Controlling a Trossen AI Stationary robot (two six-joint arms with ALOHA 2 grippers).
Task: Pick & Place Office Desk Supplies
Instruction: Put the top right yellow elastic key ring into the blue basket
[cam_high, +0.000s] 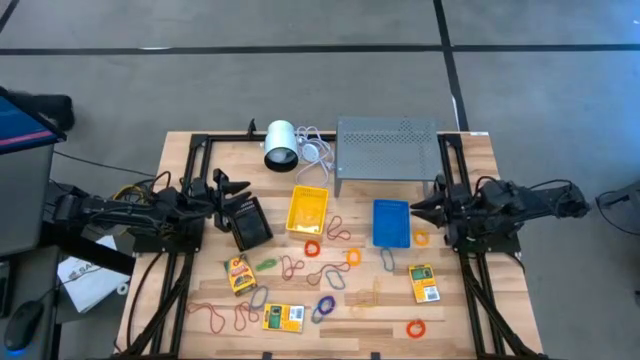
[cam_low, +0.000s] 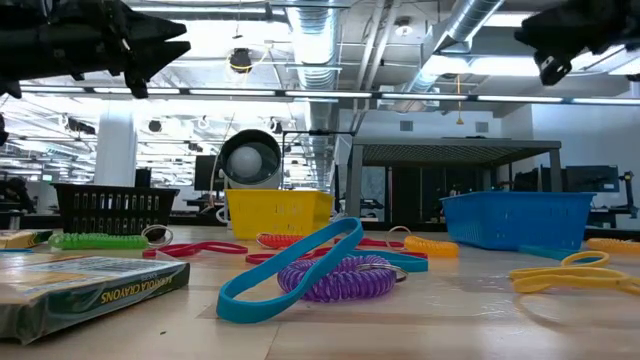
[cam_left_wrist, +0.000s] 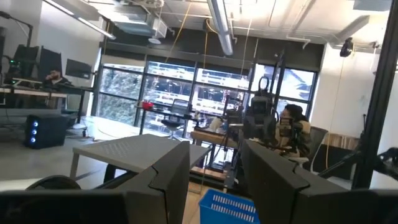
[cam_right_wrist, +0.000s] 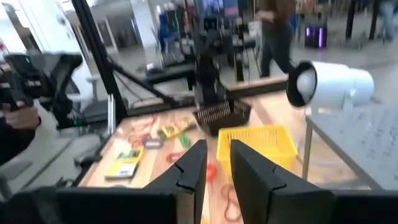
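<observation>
While both arms hang above the tabletop with nothing held, the supplies lie untouched. The rubber bands are scattered across the middle and near part of the tabletop: thin, light, floppy loops lying flat. Judged from their look, they will sag and stretch when lifted, and may snag a neighbour where loops overlap; one finger would have to slip under or pinch a single strand at a stretch that lies clear of other loops. The purple coiled band stands a little higher and offers an easier pinch. The crayon packets are flat, light and fairly stiff, probably smooth-faced; an edge or the short sides look the best hold. The yellow bin, the blue bin and the black bin stand in a row at mid-table; rigid mesh walls, best taken by the rim.

Left gripper: raised near the black bin, fingers parted, empty. Right gripper: raised just right of the blue bin, fingers narrowly parted, empty.
</observation>
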